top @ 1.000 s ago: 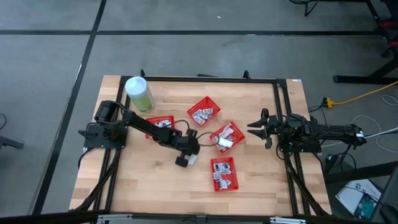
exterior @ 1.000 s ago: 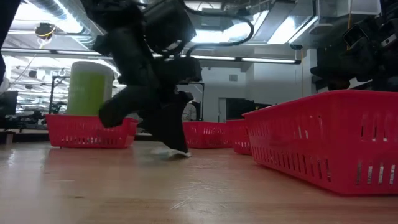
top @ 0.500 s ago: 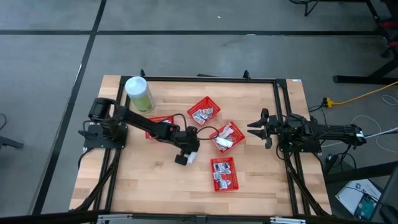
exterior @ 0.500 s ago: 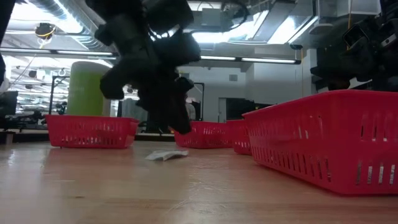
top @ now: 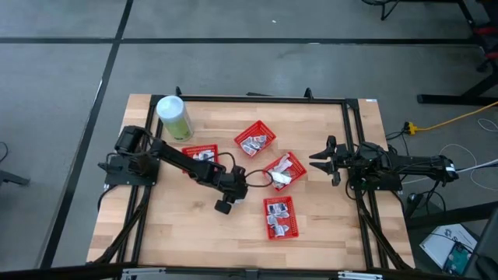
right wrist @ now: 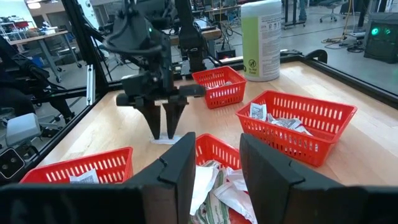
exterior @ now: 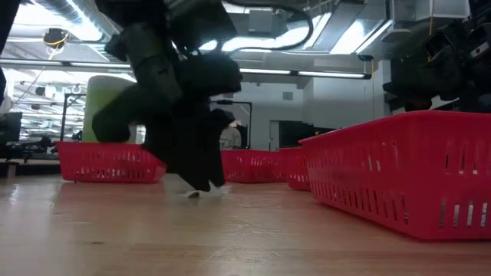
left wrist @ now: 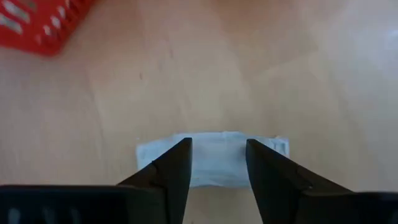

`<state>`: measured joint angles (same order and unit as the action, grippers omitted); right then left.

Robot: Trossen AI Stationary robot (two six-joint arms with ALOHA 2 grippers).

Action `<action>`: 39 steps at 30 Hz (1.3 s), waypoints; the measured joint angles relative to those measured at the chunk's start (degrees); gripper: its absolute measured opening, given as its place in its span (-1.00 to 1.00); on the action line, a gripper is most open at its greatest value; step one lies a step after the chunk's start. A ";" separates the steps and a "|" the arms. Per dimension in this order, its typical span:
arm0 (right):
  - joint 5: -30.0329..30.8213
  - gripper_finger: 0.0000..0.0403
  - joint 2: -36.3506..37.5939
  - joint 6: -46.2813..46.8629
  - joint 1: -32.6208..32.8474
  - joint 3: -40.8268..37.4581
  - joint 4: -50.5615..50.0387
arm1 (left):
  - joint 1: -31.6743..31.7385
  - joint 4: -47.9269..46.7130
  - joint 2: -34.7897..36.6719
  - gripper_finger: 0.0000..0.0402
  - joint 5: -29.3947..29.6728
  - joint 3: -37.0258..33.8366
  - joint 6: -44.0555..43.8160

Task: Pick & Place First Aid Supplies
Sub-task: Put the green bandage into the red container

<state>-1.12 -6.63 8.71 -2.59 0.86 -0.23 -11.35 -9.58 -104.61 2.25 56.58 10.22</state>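
Down again since half a second ago, when it hung clear above the loose packet, the left gripper (left wrist: pixel 217 171) now stands over that packet (left wrist: pixel 214 158) with its two dark fingers parted, one to each side of the middle, nothing held between them. Seen from above, this gripper (top: pixel 226 204) sits on bare wood between the four baskets, and the packet is hidden under it there; the low view shows only a pale edge of the packet (exterior: pixel 192 193) beside the fingertips (exterior: pixel 201 184). My worry is the grab: the packet is thin, flat and crinkly, lying flush on smooth pale wood, so closing fingers could slide over it, push it away or pinch only a corner that slips out on the lift; pressing too hard would scrape the table (top: pixel 171 233). Nearest the camera side lies one red mesh basket (top: pixel 279 216), rigid plastic with slotted walls, holding white packets; beyond it another (top: pixel 283 171) is heaped with crumpled wrappers, some marked green. Farther back are a third basket (top: pixel 255 138) and a fourth (top: pixel 201 152) under the left arm, then the tall pale-green canister (top: pixel 174 117) with its white lid. At the table's right edge the right gripper (top: pixel 320 159) waits, fingers partly apart and empty.
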 joint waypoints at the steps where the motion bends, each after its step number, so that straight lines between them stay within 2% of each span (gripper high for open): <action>1: 0.01 -0.37 0.00 -0.04 -0.01 0.00 -0.01 | 0.07 -0.01 -0.52 -0.27 0.32 0.00 -0.01; 5: -0.01 -0.37 0.01 0.00 0.00 0.00 -0.02 | 0.66 1.18 -1.85 -0.27 0.07 0.18 -0.04; 9: 0.01 -0.37 -0.01 -0.07 -0.01 0.00 -0.01 | 1.29 1.15 -2.23 -0.36 -1.75 0.24 -0.04; 18: 0.01 -0.37 0.01 -0.09 0.00 0.00 0.00 | 1.77 0.39 -2.32 -0.94 -6.34 0.22 -0.50; 20: 0.01 -0.37 0.02 -0.09 0.00 0.00 -0.02 | 1.81 0.29 -2.32 -0.97 -6.94 0.22 -0.95; 28: -0.01 -0.37 -0.01 -0.11 0.00 0.00 -0.02 | 1.66 1.02 -1.90 -0.89 -5.31 0.07 -2.08; 39: -0.01 -0.37 0.02 -0.07 0.00 0.00 0.00 | 1.17 -0.13 0.46 -0.42 -4.42 0.93 -1.51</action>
<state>-1.13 -6.61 8.64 -2.59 0.86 -0.23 -10.19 -9.71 -104.15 -2.18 57.50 8.71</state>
